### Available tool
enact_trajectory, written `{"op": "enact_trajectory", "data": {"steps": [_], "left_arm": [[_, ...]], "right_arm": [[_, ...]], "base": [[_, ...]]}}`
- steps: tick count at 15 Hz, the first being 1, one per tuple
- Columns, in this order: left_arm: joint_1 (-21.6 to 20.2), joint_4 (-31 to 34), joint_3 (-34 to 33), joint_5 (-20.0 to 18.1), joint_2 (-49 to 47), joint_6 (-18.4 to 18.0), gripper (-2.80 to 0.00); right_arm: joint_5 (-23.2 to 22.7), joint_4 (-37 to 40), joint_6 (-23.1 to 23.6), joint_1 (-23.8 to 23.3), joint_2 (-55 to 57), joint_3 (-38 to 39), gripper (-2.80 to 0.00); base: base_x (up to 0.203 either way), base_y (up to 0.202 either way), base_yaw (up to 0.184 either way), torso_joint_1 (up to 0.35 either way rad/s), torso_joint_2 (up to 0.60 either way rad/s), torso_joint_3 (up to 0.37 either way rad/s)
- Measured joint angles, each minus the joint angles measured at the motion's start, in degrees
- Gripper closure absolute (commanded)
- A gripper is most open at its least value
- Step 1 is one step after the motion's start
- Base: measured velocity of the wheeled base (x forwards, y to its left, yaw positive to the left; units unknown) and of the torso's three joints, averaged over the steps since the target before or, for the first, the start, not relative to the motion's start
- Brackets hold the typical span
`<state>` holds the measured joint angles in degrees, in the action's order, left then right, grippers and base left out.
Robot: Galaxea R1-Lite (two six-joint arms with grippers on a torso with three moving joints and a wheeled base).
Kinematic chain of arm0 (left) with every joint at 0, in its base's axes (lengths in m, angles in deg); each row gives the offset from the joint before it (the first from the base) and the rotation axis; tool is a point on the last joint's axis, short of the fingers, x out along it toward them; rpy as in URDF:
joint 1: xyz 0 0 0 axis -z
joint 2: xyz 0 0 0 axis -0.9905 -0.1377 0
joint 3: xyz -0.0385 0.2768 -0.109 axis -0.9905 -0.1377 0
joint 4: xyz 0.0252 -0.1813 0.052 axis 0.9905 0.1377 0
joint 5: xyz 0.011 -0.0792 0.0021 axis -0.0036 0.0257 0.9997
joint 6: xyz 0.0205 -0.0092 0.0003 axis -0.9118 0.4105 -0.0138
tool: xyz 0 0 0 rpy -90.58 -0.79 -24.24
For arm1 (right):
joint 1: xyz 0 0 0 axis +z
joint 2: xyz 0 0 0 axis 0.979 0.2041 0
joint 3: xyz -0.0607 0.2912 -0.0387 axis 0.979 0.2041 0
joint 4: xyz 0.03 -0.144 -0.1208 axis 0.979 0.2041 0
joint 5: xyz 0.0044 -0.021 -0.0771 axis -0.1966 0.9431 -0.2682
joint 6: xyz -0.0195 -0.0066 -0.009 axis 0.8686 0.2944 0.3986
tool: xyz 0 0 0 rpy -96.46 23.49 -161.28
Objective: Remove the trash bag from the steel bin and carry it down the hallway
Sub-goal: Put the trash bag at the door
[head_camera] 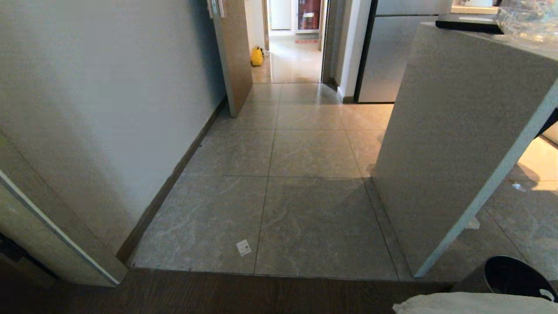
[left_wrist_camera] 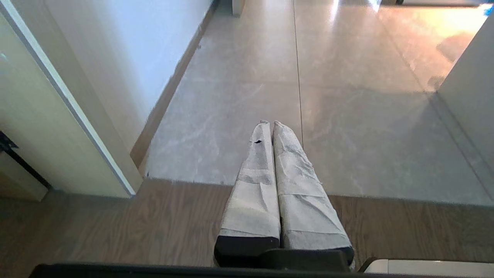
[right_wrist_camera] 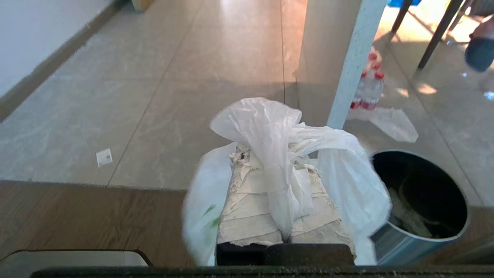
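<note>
The white trash bag hangs from my right gripper, which is shut on its bunched top. The thin plastic drapes over both taped fingers, and green print shows low on one side. The bag is out of the steel bin and hangs just beside it. The bin stands open with a dark inside, and it also shows in the head view's lower right corner. My left gripper is shut and empty, above the line where wood floor meets tile. The hallway of glossy tiles runs ahead to a far doorway.
A white wall lines the left. An open brown door stands ahead of it. A tall grey counter end juts in on the right before a steel fridge. A yellow bag sits far down. Water bottles and a paper scrap lie on the floor.
</note>
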<state>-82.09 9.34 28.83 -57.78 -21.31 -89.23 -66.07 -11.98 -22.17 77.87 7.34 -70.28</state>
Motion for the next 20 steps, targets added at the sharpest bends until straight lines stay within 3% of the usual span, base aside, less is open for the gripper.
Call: {"op": "enact_trajectory", "data": {"steps": [20], "left_arm": [[0.00,-0.06,0.00,0.08,0.00,-0.20,0.00]], "right_arm": [[0.02,-0.02,0.00,0.00,0.00,0.00,0.00]], "base": [[0.000,0.000,0.000,0.000,0.00,0.010]]}}
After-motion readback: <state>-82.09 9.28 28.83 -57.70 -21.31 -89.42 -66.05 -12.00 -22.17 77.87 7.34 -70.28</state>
